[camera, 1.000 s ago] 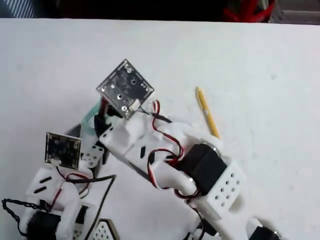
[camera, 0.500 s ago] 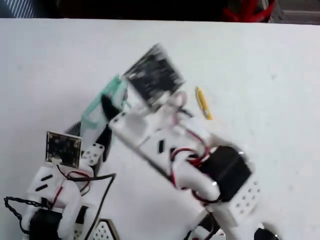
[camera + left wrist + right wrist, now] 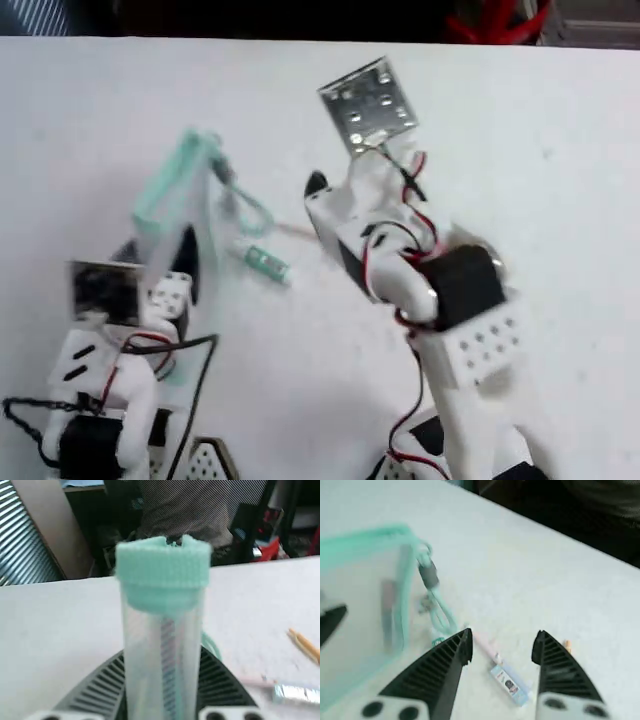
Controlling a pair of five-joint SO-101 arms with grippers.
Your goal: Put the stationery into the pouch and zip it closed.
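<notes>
My left gripper is shut on the translucent pouch with a mint zip edge and holds it upright off the table. From above, the pouch stands tilted over my left gripper, its cord hanging down. My right gripper is open and empty, beside the pouch and above a thin pink stick and a small labelled tube on the table. The tube lies between both arms. A yellow pencil lies further off.
The white table has free room at the back and on the right. My right arm crosses the middle of the table. A red object sits beyond the far edge.
My right gripper pulled away from the pouch and swung up and to the right. The pouch rose and tilted in my left gripper, and the tube and pink stick now show on the table.
</notes>
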